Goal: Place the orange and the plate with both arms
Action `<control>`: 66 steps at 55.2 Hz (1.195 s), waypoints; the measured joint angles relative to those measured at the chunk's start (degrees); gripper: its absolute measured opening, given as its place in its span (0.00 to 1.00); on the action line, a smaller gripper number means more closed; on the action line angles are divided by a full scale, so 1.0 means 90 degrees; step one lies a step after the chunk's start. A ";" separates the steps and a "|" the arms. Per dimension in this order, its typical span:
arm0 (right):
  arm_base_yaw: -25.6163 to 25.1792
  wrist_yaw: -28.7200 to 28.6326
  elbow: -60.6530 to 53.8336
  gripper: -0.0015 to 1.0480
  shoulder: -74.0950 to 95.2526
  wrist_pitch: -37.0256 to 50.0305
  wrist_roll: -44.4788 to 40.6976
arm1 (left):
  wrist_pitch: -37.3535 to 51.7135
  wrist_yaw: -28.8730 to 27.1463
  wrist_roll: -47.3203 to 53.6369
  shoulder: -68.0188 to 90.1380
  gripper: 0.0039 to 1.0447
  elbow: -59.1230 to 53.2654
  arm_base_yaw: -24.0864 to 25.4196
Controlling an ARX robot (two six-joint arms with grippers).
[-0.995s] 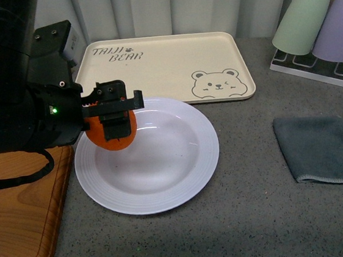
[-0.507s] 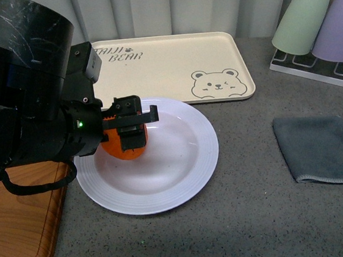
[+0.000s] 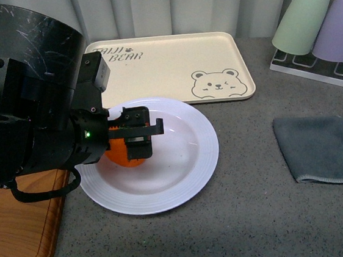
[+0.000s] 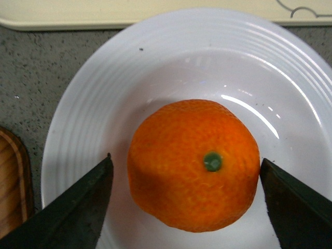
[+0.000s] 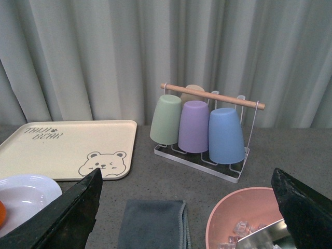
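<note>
The orange (image 4: 194, 163), stem dot up, sits in the well of the pale ridged plate (image 4: 78, 119). My left gripper (image 4: 185, 158) is open around it, one finger (image 4: 78, 207) clear of the fruit and the other finger (image 4: 295, 202) close beside it. In the front view the left arm covers the plate's left side (image 3: 187, 157), and the orange (image 3: 124, 157) shows under the gripper (image 3: 137, 138). My right gripper (image 5: 187, 171) is open and empty, above the table to the plate's right; it is out of the front view. The plate (image 5: 26, 199) also shows in the right wrist view.
A beige bear tray (image 3: 165, 68) lies behind the plate. A wooden board (image 3: 16, 224) lies to the left and a grey cloth (image 3: 321, 149) to the right. A cup rack (image 3: 320, 24) stands at the back right. A pink bowl with ice (image 5: 244, 218) sits near the right gripper.
My left gripper carried the orange right and down into the plate's well. Its jaws, shut on the fruit before, now stand open around it.
</note>
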 joint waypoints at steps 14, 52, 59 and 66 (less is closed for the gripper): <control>0.0000 0.0000 0.0000 0.91 0.0000 0.0000 0.0000 | 0.0233 -0.0381 0.0012 -0.0984 0.94 -0.0372 0.0168; 0.0000 0.0002 0.0000 0.91 0.0002 0.0000 0.0000 | 0.3623 -0.0015 0.1275 -0.5122 0.61 -0.4216 0.2038; 0.0000 0.0002 0.0000 0.91 0.0000 0.0002 0.0000 | 0.3308 0.0423 0.1569 -0.5824 0.39 -0.4454 0.2407; 0.0000 0.0002 0.0000 0.91 0.0000 0.0002 0.0002 | 0.2863 0.0466 0.1615 -0.6392 0.19 -0.4634 0.2582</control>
